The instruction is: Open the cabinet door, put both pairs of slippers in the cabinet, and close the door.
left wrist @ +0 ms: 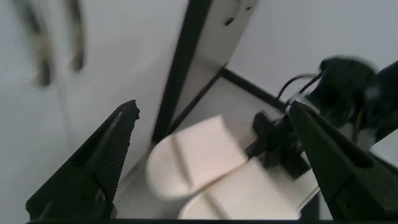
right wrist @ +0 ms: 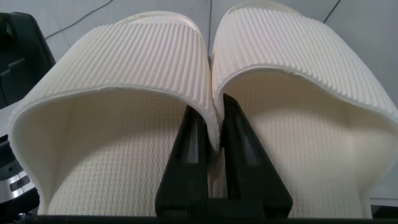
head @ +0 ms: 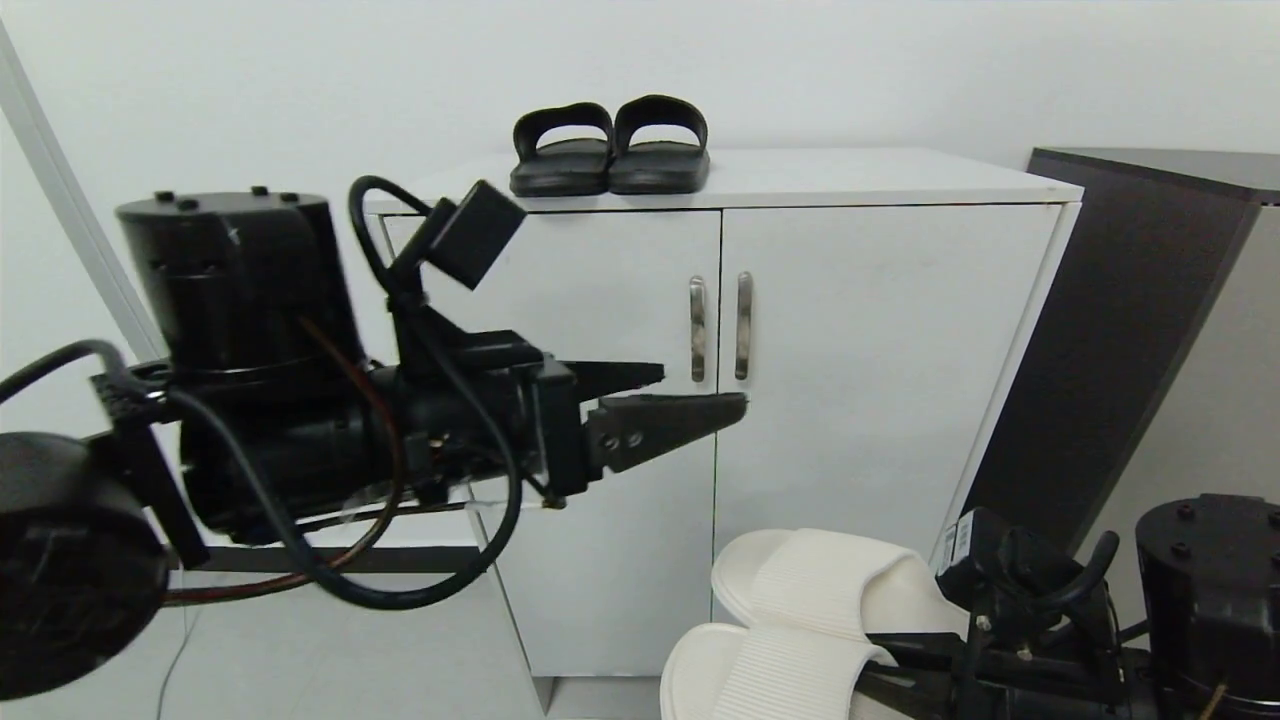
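Note:
A white cabinet (head: 860,400) stands ahead with both doors closed and two metal handles (head: 718,327) at the centre seam. A pair of black slippers (head: 610,148) rests on its top. My left gripper (head: 690,395) hangs open in front of the left door, just below and left of the handles; its fingers (left wrist: 93,165) stand wide apart. My right gripper (right wrist: 212,140) is shut on the inner edges of a pair of white slippers (right wrist: 205,124), held low at the cabinet's front right (head: 800,620), off the floor.
A dark grey unit (head: 1130,330) stands right of the cabinet. A white wall is behind. Pale floor (head: 350,650) spreads out below the left arm.

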